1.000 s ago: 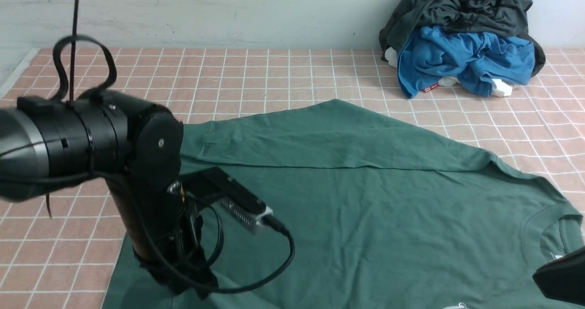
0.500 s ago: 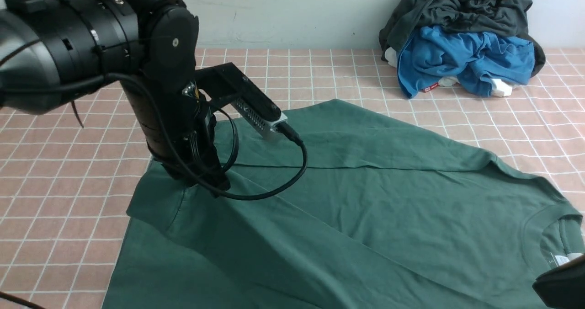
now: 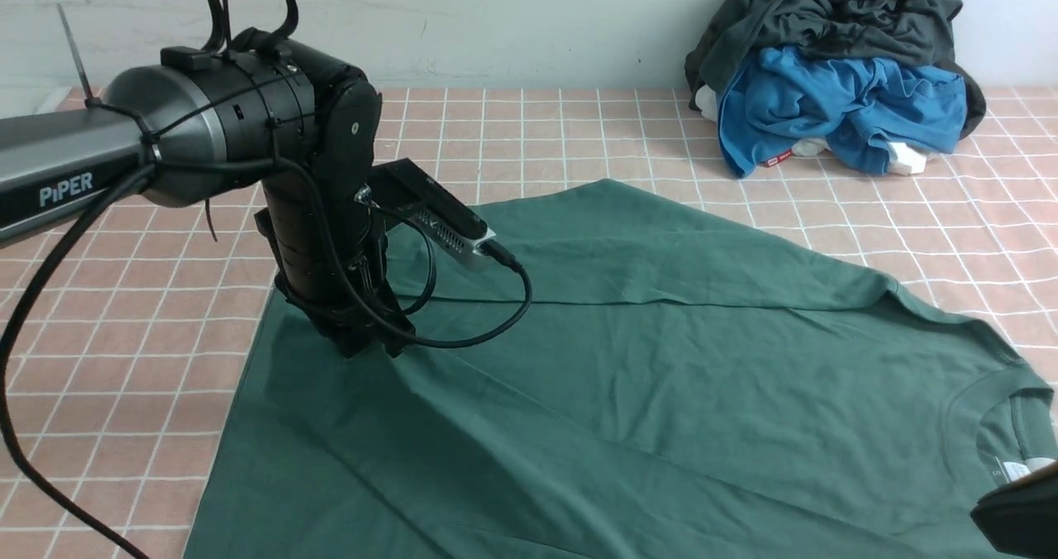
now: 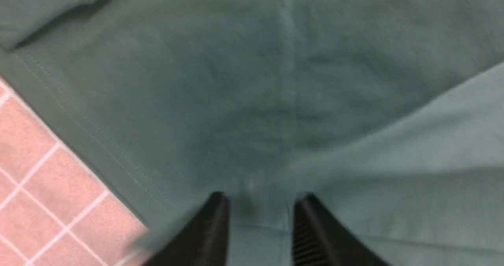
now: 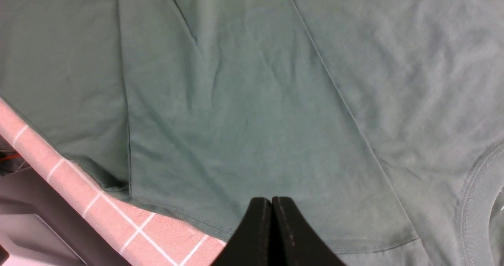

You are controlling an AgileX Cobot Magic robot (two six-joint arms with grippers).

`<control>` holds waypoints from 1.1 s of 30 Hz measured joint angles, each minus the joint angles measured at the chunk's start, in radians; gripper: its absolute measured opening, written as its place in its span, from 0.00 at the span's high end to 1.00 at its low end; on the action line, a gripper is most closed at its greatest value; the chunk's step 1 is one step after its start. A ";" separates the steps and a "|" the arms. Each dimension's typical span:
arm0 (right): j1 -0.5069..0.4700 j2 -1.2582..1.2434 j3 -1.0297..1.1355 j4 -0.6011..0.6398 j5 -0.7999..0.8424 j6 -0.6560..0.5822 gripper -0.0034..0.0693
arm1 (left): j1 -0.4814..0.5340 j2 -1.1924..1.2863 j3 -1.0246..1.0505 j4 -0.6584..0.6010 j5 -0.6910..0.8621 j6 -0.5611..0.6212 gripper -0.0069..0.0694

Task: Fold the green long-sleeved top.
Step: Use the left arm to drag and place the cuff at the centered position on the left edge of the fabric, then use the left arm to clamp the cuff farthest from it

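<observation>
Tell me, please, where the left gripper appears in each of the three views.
Front view: the left gripper is left of centre, pointing down onto the green top.
Left wrist view: the left gripper is at the bottom edge, middle, jaws parted over the fabric.
Right wrist view: not in it.
Shared landmark: the green top's hem against the pink tiled surface.

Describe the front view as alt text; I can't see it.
The left gripper is above the left part of the green long-sleeved top, which lies spread on the pink tiled surface with a sleeve folded across its far side. A heap of dark grey and blue garments sits far right by the wall.
</observation>
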 joint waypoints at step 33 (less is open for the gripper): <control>0.000 0.236 -0.190 -0.075 -0.058 0.048 0.97 | 0.144 0.350 -0.313 0.001 -0.206 0.314 0.29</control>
